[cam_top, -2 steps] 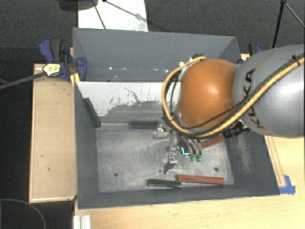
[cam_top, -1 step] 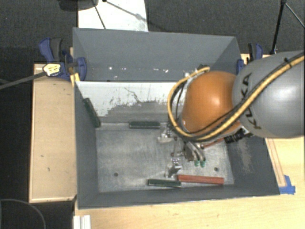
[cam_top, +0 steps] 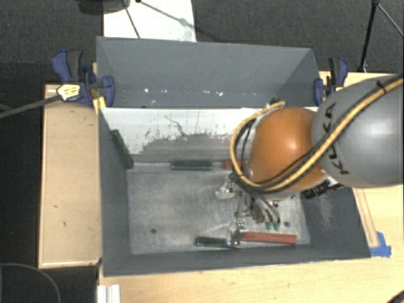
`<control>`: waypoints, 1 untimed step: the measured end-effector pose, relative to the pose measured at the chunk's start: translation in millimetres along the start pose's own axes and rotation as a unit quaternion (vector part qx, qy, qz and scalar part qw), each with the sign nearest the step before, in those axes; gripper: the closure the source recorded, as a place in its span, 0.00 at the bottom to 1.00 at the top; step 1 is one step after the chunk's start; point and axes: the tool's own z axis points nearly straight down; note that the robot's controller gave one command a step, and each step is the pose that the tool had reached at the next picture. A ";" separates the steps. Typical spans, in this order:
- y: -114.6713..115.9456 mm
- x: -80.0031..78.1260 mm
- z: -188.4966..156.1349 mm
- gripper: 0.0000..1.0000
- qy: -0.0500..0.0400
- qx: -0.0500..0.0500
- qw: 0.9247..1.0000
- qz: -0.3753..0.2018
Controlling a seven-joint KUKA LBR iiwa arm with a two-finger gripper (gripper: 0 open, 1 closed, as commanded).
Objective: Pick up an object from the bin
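The gripper [cam_top: 245, 223] is being held low over the floor of the grey bin [cam_top: 158, 207], close to the near wall and toward the near right corner, with the orange wrist cover [cam_top: 281, 147] being carried directly above it. How wide it is being kept cannot be told, since its working end is being partly hidden under that cover. Nothing is being shown clamped in it. A red pen-like stick [cam_top: 270, 237] is lying flat along the near wall, just beside the gripper's tip. A dark stick [cam_top: 211, 242] is lying almost end to end with it, toward the near left corner. A dark green marker [cam_top: 192, 165] is lying well apart, along the far wall. The low stance is being judged as a lining-up over the two near sticks, where the approach is probably being crowded by the wall
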 end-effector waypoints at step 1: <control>4.3 -13.9 66.9 1.00 -0.004 0.000 0.998 -0.062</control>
